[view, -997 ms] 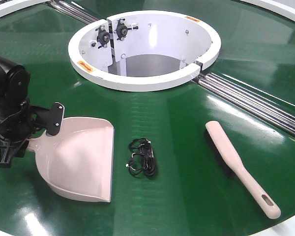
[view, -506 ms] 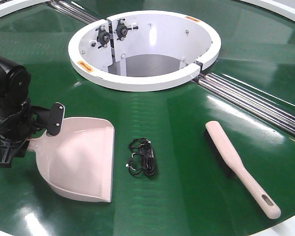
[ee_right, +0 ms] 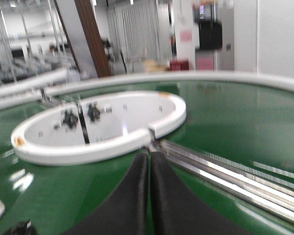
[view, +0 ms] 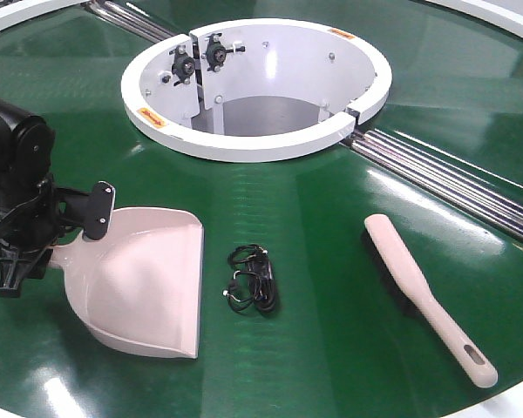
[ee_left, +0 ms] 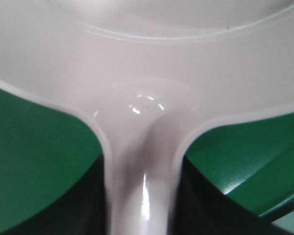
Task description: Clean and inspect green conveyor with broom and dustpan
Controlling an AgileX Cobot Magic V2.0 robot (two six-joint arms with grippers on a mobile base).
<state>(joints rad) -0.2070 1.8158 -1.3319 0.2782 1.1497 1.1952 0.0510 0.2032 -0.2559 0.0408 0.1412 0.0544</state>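
The left pincer (view: 52, 242) pinches the handle of the one dustpan (view: 148, 287), at 7 o'clock from the white hub (view: 244, 148) on the green conveyor (view: 314, 226). The right pincer (ee_right: 149, 196) is pressed together. One broom (view: 423, 296) lies at 5 o'clock.

Illegible orange stickers (view: 146, 113) on the white hub; nothing readable.

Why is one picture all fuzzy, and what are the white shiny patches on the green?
Right wrist view: fuzzy all over, with the hub and rails smeared. Left wrist view: the dustpan is so close that it looks soft, with small glints of light on it. Front view: sharp; the white patches are light reflecting off the glossy conveyor.
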